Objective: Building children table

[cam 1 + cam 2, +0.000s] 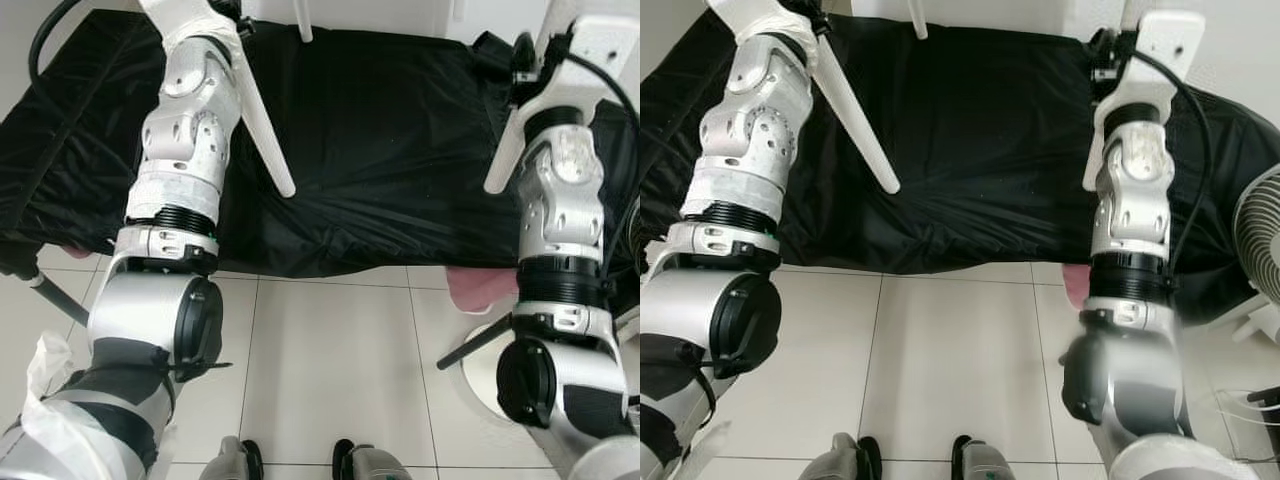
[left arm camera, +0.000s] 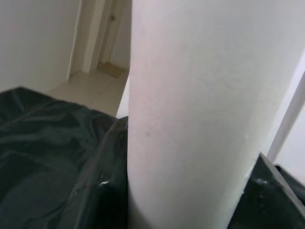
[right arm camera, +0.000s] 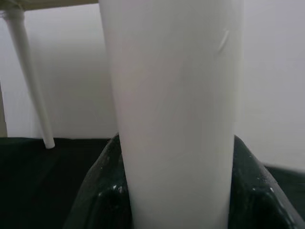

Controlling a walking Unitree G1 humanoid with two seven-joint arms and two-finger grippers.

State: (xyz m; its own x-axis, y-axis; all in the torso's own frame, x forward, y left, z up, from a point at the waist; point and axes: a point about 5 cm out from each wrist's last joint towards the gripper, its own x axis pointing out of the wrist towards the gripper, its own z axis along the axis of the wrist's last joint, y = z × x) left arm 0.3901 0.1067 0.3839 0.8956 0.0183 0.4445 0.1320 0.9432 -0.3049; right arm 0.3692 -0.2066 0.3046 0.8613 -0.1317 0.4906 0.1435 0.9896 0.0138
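I hold a white children's table by two of its tapered legs above a black-covered surface (image 1: pixel 380 130). My left gripper (image 1: pixel 228 14) is shut on the left table leg (image 1: pixel 265 125), which slants down to a tip near the cover. My right gripper (image 1: pixel 524 62) is shut on the right table leg (image 1: pixel 503 160). In the left wrist view that left leg (image 2: pixel 190 114) sits between my black fingers (image 2: pixel 107 186). In the right wrist view the right leg (image 3: pixel 176 114) does the same, with a farther leg (image 3: pixel 28 81) under the tabletop edge (image 3: pixel 47 4). The tabletop is mostly out of frame.
White floor tiles (image 1: pixel 330 360) lie between my feet (image 1: pixel 240 460) and the black cover. A pink object (image 1: pixel 480 285) pokes out under the cover's front edge. A white fan (image 1: pixel 1260 240) stands at the right, and a doorway (image 2: pixel 105 38) opens beyond the cover.
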